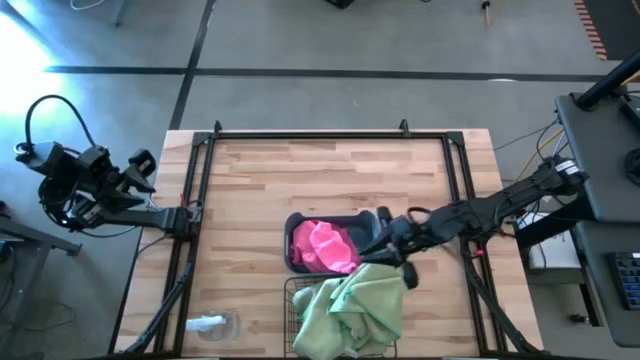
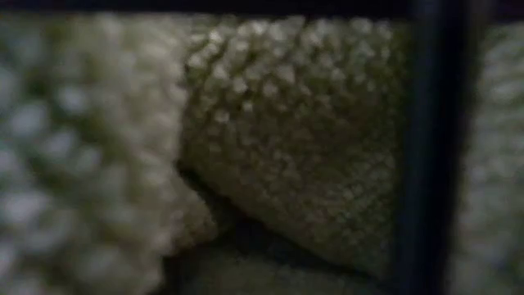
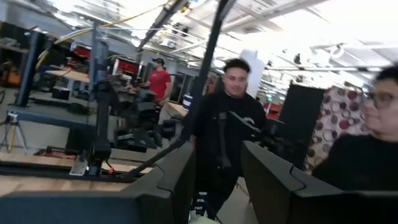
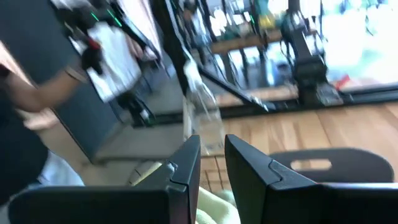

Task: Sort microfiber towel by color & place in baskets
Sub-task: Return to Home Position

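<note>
The right arm stretches in from the tabletop's right edge. The right gripper (image 1: 388, 238) hangs over the blue bin's (image 1: 297, 224) right end, its fingers slightly apart and empty. The pink towel (image 1: 322, 246) lies in that bin beside it. The green towels (image 1: 355, 305) are heaped in the wire basket (image 1: 293, 310) at the tabletop's bottom edge in the high view. The left gripper (image 1: 140, 165), fingers parted, sits folded off the left edge.

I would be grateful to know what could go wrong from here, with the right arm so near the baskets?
1. The green towels heap over the wire basket rim, right beside the open right gripper; a low retreat might snag a fold and drag it out.
2. That heap borders the blue bin holding the pink towel, so a tug could mix colours.
3. Green cloth fills the low view, so that camera probably cannot confirm the result.
</note>
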Controlling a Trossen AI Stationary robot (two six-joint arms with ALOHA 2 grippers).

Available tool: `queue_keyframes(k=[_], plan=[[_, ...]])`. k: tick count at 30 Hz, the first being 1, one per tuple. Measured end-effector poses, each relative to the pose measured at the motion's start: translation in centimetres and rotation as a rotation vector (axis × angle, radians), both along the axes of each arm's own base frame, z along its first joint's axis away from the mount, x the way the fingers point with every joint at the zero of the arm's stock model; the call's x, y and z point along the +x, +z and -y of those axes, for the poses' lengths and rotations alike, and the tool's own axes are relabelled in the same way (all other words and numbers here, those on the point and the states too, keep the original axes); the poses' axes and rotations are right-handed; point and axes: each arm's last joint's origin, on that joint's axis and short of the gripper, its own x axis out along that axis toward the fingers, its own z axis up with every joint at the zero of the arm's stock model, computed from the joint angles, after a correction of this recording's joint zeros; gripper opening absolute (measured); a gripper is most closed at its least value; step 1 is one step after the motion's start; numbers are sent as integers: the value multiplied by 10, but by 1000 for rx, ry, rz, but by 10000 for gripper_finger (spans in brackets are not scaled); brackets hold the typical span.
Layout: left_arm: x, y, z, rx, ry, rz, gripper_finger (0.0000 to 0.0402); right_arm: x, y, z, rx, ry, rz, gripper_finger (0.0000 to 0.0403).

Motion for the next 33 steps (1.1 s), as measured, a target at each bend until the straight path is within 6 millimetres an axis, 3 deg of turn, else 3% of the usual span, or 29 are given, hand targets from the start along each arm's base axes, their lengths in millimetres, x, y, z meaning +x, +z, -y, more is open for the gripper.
queue_keyframes(k=[8, 14, 22, 30, 33], plan=[[7, -7, 1, 81, -11, -3, 116, -44, -27, 16, 54, 49, 243, 68], [13, -20, 1, 102, -14, 1, 116, -64, -42, 24, 58, 47, 301, 68], [-2, -47, 2, 125, -35, 136, 116, -85, -54, 33, 68, 46, 334, 68], [18, -57, 4, 137, -86, 80, 116, -107, -81, 42, 101, 42, 437, 68], [16, -56, 4, 137, -84, 125, 116, -114, -91, 44, 117, 41, 479, 68]])
